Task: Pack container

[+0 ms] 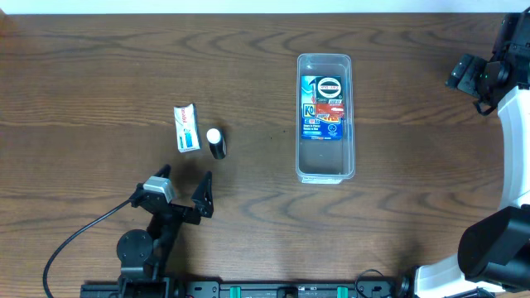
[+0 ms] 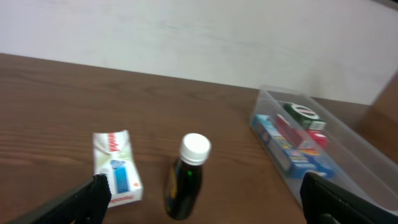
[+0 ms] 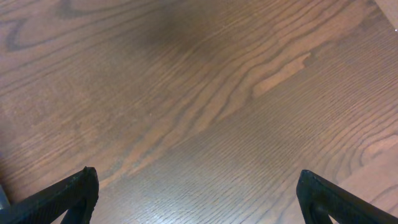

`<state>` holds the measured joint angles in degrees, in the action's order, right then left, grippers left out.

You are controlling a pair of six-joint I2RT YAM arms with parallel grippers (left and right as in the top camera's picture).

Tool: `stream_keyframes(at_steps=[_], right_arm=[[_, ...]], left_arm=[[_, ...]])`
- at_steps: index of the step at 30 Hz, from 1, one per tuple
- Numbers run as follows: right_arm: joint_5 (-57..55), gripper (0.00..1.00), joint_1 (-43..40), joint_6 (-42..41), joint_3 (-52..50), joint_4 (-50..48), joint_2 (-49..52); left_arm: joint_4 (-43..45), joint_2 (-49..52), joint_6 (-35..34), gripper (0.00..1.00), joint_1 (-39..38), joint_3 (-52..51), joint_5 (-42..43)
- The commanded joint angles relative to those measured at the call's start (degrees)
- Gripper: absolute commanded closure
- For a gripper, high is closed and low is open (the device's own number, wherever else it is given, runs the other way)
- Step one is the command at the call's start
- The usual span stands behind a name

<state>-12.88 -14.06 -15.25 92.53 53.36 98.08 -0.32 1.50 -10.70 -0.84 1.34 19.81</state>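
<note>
The clear plastic container lies right of the table's middle with colourful boxes inside; it also shows in the left wrist view. A dark bottle with a white cap stands upright left of the middle, seen close in the left wrist view. A small white and blue box lies just left of it. My left gripper is open and empty, a short way in front of the bottle. My right gripper is open and empty over bare wood at the far right.
A black cable runs from the left arm toward the front left. The right arm's white body stands along the right edge. The wooden table extends round the objects.
</note>
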Motion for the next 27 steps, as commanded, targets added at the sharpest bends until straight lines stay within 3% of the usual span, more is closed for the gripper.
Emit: stream_keyframes(at_steps=[1,5,8,19,24,27], right_arm=[[-0.61,0.01,-0.37,0.72,-0.39,0.07,0.5],[-0.61,0.01,-0.37,0.72,-0.39,0.07,0.5],[-0.61,0.01,-0.37,0.74,-0.39,0.07,0.5],[-0.61,0.01,-0.39,0.72,-0.39,0.04,0.5],[-0.59,0.01,-0.37,0.72,-0.39,0.04,0.5],[-0.61,0.01,-0.37,0.74,-0.39,0.04,0.5]], left_arm=[[-2.23,0.26,-1.57,0.02,0.24,1.88,4.98],[-4.55,2.62,0.44,0.02,0.24,9.18,1.16],[-12.15,9.86,4.52,0.02,0.24,18.32,0.02],[-56.76,60.13,10.51,0.02,0.24,71.93,-4.24],[-60.06,72.61,9.84,0.02,0.24,85.94,-4.5],[-61.75,78.71,5.86,0.02,0.24,92.3,-8.57]])
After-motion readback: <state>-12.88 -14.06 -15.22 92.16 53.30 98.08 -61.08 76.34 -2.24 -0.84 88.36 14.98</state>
